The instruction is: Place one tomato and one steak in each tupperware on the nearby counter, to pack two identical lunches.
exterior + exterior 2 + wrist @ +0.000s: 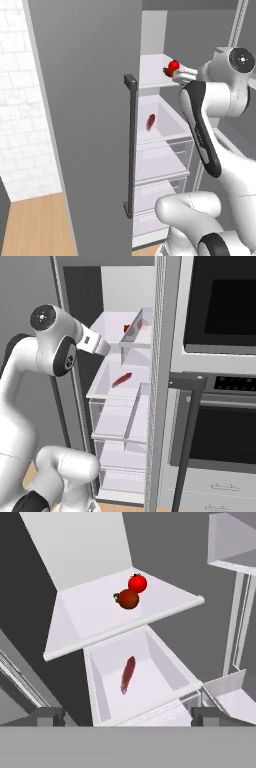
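Open fridge, pale white interior. Upper smooth white shelf (100,614) carries two round tomatoes touching: bright red one (137,583), darker red one (128,599) beside it. Below, an open-topped translucent white drawer bin (97,684) holds one slim dark-red steak (127,674), lying flat, long axis running front to back of the bin. Two-finger gripper (127,716) spread wide, empty, hanging in front of the shelves.
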Robot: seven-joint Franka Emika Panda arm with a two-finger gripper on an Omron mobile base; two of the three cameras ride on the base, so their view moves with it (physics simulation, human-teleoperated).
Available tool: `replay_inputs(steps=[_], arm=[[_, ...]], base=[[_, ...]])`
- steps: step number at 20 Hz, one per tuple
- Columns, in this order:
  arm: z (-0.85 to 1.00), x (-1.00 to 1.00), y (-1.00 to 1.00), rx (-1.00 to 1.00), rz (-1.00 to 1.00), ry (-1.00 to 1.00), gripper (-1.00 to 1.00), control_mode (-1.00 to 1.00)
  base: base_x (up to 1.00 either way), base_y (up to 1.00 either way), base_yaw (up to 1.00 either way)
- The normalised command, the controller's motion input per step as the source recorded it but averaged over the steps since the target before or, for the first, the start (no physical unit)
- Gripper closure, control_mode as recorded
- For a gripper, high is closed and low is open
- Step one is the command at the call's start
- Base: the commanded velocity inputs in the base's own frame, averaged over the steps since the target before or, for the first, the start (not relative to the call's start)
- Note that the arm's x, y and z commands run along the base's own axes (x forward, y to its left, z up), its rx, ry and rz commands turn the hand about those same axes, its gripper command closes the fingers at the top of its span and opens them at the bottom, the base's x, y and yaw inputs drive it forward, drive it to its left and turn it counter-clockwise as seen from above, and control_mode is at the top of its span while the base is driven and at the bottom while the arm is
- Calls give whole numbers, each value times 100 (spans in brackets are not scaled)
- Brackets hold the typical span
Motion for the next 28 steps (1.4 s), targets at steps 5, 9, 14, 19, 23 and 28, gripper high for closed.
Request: replay_inputs(steps=[5, 9, 14, 19, 23, 28], arm=[[0, 52, -5, 0, 0, 11, -100, -100], [-1, 53, -19, 0, 0, 1, -100, -100], [-13, 52, -13, 0, 0, 0, -100, -100], [-26, 52, -1, -1, 0, 0, -100, -100], [-7, 44, -14, 0, 0, 1, -100, -100], [-3, 40, -16, 0, 0, 4, -100, -100]], base=[[0, 0, 0], [0, 0, 0], [0, 0, 0], [0, 0, 0], [0, 0, 0], [0, 0, 0]])
